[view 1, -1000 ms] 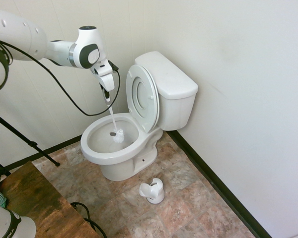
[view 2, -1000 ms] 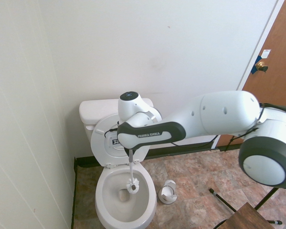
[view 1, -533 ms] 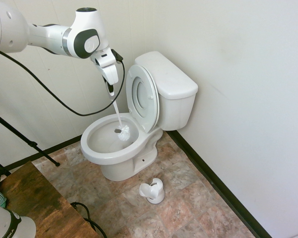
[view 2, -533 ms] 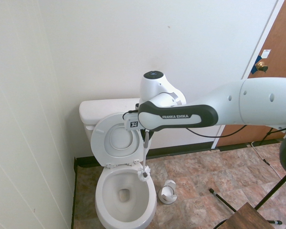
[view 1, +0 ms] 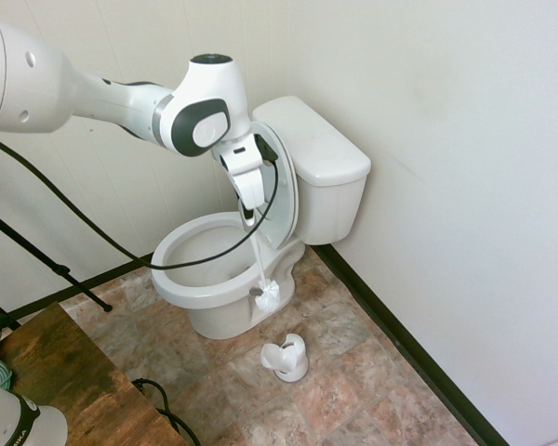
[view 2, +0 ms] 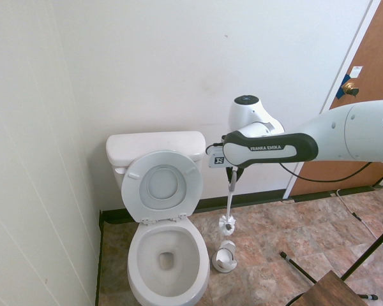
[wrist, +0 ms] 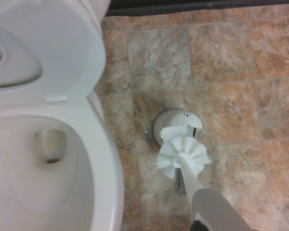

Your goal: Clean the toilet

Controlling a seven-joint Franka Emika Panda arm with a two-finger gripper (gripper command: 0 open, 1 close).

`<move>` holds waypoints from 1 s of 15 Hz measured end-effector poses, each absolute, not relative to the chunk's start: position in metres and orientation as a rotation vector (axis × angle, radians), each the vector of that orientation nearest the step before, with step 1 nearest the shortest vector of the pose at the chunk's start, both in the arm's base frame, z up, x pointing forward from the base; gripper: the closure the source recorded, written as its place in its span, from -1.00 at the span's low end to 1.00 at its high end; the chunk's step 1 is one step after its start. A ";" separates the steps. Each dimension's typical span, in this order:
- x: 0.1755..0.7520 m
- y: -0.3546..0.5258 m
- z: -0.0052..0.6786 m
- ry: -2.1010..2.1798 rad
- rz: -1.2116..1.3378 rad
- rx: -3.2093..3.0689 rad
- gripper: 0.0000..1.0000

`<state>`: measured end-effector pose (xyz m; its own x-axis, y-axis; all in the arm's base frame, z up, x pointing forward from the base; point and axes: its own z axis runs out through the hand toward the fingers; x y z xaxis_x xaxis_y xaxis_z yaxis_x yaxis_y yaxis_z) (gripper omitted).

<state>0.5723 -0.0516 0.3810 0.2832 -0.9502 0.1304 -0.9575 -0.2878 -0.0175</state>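
brush holder [view 1: 285, 358] on floor | beside toilet [view 1: 225, 279]; below brush [view 1: 267, 295]

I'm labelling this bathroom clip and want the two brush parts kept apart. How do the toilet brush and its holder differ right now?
The toilet brush hangs in the air, gripped by the end effector; the holder sits on the tile floor. The brush is long and thin with a bristly head; the holder is short and rounded. The brush hangs beside the toilet, above the empty holder. Both are white.
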 end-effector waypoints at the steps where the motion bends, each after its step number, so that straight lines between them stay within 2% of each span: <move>1: 0.570 -0.062 0.369 -1.839 0.170 2.457 1.00; 15: 0.564 -0.137 0.192 -2.068 -0.025 2.407 1.00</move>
<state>0.5641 -0.1372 0.1922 0.1511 -0.9880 -0.0325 -0.9885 -0.1507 -0.0138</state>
